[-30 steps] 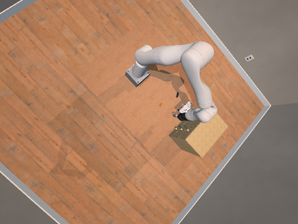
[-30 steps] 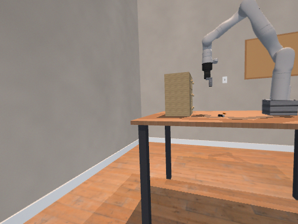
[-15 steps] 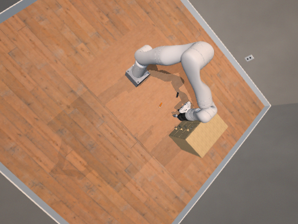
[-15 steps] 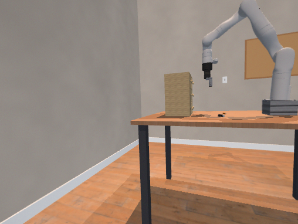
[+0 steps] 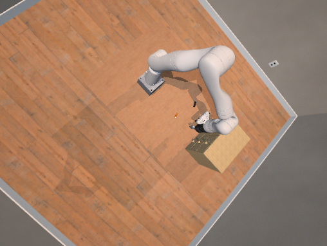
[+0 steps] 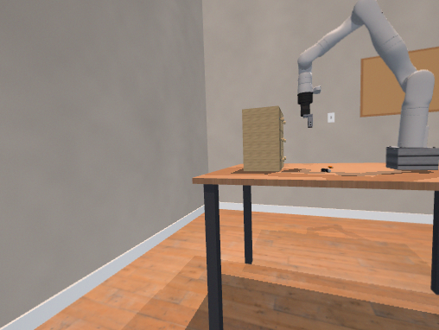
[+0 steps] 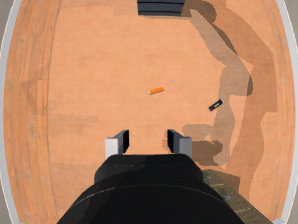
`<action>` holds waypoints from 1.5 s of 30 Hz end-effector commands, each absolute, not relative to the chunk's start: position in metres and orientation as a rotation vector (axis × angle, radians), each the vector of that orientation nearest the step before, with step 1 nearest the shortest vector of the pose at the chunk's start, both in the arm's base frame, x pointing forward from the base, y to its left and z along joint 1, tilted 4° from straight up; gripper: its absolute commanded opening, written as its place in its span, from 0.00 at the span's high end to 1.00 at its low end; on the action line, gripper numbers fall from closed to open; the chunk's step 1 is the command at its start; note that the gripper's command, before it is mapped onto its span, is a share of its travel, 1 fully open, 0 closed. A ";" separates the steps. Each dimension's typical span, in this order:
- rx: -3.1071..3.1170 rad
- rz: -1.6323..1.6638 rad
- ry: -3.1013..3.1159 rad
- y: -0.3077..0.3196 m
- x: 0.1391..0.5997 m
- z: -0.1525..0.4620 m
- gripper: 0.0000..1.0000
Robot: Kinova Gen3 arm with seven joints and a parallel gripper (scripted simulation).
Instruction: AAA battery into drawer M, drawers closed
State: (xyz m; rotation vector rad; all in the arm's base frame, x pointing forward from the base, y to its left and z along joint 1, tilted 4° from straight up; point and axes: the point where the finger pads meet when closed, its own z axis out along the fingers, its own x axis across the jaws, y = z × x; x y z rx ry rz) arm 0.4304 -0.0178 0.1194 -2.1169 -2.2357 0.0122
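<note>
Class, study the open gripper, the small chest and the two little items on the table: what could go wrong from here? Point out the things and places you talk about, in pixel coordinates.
The gripper (image 5: 192,127) (image 6: 309,122) (image 7: 148,137) hangs close in front of the chest (image 5: 228,149) (image 6: 261,139), so swinging or lowering it carelessly might knock the chest out of place.

The orange item (image 5: 176,115) (image 6: 330,167) (image 7: 156,90) and the black one (image 5: 194,104) (image 6: 325,170) (image 7: 215,105) are both small; the wrong one could be picked.

Glossy white rounded arm (image 5: 188,60) (image 6: 389,41), black-and-grey hand (image 5: 197,127) (image 6: 309,121) (image 7: 148,137).

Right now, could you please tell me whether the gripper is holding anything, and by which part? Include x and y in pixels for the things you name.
Nothing is held; the gripper (image 5: 192,127) (image 6: 309,121) (image 7: 148,137) is open above the table.
</note>
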 end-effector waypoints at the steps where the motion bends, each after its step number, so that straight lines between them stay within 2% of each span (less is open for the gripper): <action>1: -2.119 0.010 -2.236 -0.018 0.431 0.120 0.00; 45: -2.415 0.023 -1.915 -0.004 0.431 0.120 0.00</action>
